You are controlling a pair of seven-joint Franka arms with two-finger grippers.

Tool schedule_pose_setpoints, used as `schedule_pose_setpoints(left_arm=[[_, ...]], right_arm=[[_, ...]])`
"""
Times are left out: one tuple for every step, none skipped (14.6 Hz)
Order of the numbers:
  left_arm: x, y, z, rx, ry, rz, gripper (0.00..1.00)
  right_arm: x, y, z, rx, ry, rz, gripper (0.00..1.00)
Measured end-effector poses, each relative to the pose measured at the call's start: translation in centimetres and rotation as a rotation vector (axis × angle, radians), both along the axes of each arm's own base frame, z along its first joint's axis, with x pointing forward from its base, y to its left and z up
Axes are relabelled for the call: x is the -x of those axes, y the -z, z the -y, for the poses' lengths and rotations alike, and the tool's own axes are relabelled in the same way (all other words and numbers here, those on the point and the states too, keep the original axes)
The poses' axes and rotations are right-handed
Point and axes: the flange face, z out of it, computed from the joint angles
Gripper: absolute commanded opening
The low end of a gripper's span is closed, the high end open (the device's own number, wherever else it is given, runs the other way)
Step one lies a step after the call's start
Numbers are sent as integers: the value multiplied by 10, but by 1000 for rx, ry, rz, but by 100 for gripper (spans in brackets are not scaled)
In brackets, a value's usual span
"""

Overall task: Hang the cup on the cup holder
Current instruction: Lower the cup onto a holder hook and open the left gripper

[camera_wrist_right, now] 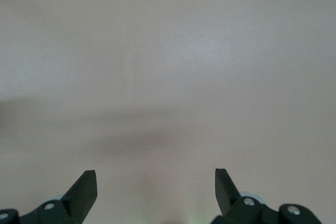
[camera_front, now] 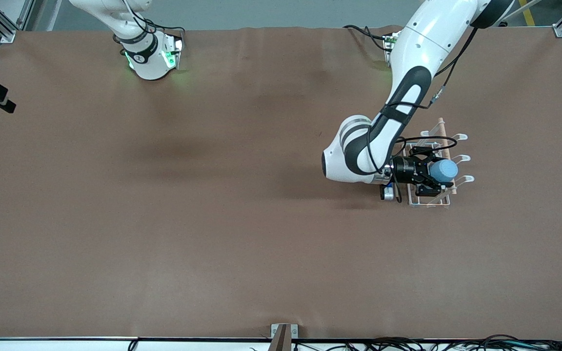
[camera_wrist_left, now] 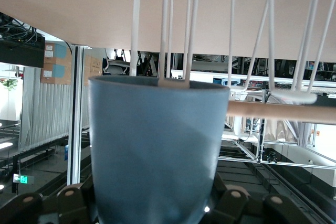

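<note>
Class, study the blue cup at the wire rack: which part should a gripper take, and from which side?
Grip the cup across its plain tapered wall, coming from the side, as the left gripper does. It has no handle, and its open mouth must stay free to face the cup holder prongs.

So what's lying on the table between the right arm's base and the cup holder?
Nothing: in the front view only bare brown table lies between that base and the cup holder.

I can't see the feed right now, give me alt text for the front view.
The left gripper holds a light blue cup over a white wire cup holder with a wooden rod, toward the left arm's end of the brown table. The right arm waits at its base, its gripper partly in view at the left edge.
</note>
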Motion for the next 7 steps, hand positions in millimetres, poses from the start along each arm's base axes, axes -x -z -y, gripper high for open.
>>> schedule_pose_setpoints(left_arm=[[1,4,0,-2,-2,11,77],[1,9,-1,-4,-3,20,100],[2,12,-1,-6,-4,31,100],[3,14,0,-6,-5,46,100],[3,15,1,-5,-6,62,100],[3,14,1,-3,-7,81,100],[2,12,2,-1,-8,96,100]], right_arm=[[1,-3,4,0,0,6,99],[1,-6,4,1,-5,14,99],[0,-9,0,1,-12,20,99],[0,-10,-4,2,-21,24,99],[-2,-11,-7,2,-27,25,99],[-3,-11,-9,2,-31,25,99],[-3,-11,-10,2,-33,25,99]])
